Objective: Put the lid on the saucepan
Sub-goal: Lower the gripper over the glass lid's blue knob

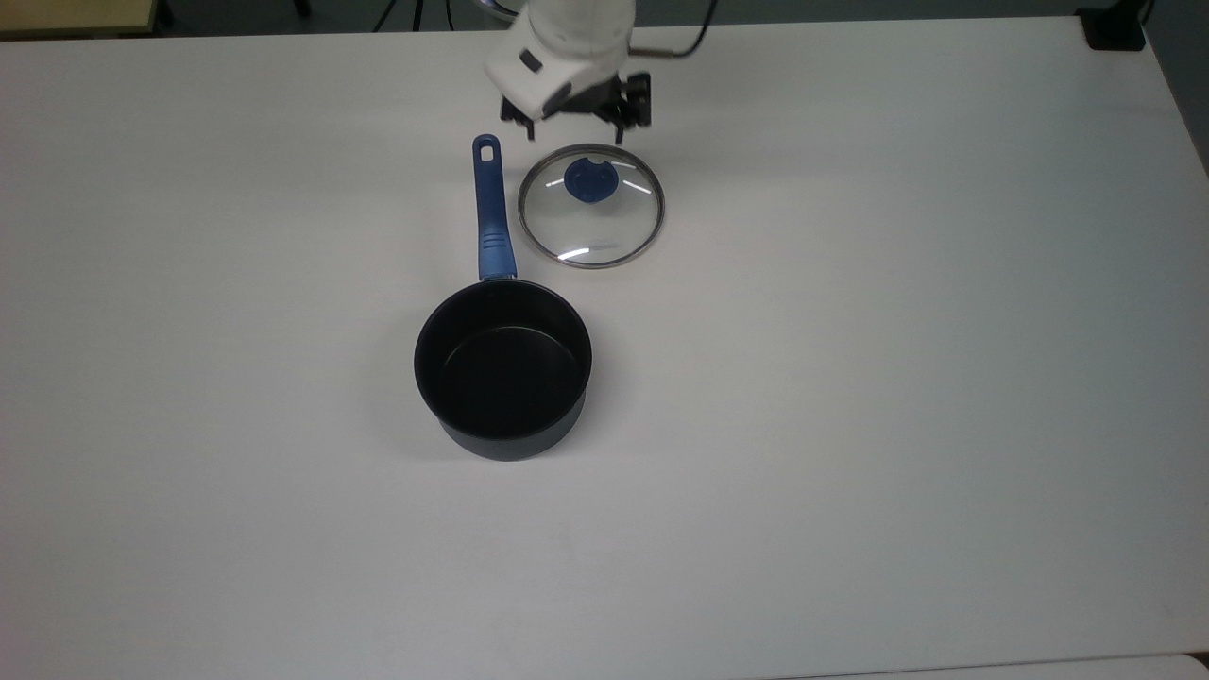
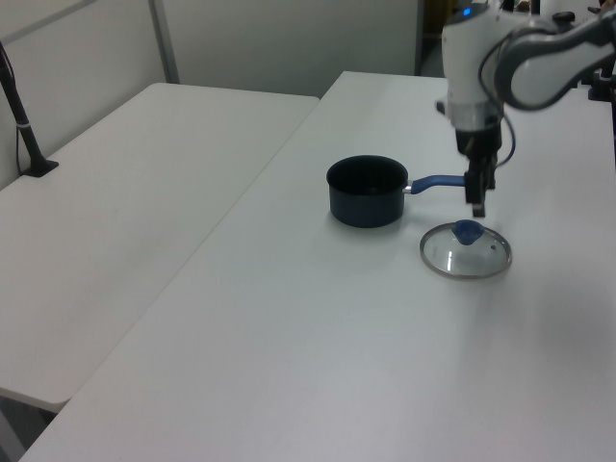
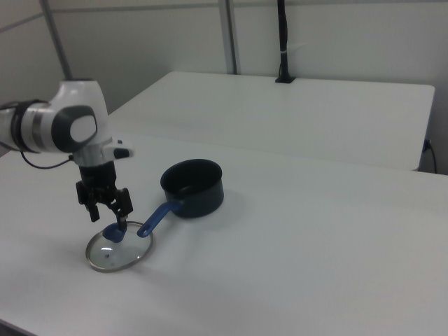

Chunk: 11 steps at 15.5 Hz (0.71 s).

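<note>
The saucepan (image 1: 502,368) stands upright on the white table (image 1: 850,378), dark and empty, its blue handle (image 1: 489,212) pointing toward the top view's top. Beside the handle, the lid (image 1: 591,227) lies flat on the table with its blue knob (image 1: 590,179) facing up. My gripper (image 1: 574,134) hangs open just above the knob, one finger to each side of it and nothing between them. The left view shows the gripper (image 2: 478,204) a short way over the lid (image 2: 466,255) and to the right of the saucepan (image 2: 367,191). In the right view, the gripper (image 3: 108,217) hovers over the lid (image 3: 115,252), left of the saucepan (image 3: 192,187).
A second white table (image 2: 125,221) adjoins along the left view's left, with a black post (image 2: 24,125) clamped at its edge. A black object (image 1: 1115,28) sits on the table corner at the top view's top right.
</note>
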Each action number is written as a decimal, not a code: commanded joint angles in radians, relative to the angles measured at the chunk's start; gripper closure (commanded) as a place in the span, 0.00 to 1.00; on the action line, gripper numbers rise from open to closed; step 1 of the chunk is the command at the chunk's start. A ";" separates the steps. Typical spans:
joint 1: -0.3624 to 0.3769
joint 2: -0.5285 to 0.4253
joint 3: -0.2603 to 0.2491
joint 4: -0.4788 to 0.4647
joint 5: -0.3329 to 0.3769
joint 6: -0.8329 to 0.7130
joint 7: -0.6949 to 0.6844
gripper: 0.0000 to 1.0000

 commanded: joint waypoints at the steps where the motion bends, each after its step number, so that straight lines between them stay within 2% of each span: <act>1: 0.007 0.050 0.032 -0.023 0.016 0.096 0.094 0.04; 6: 0.006 0.080 0.032 -0.023 0.018 0.159 0.136 0.04; 10: 0.006 0.090 0.033 -0.031 -0.006 0.159 0.135 0.04; 11: 0.006 0.093 0.032 -0.030 -0.010 0.160 0.135 0.07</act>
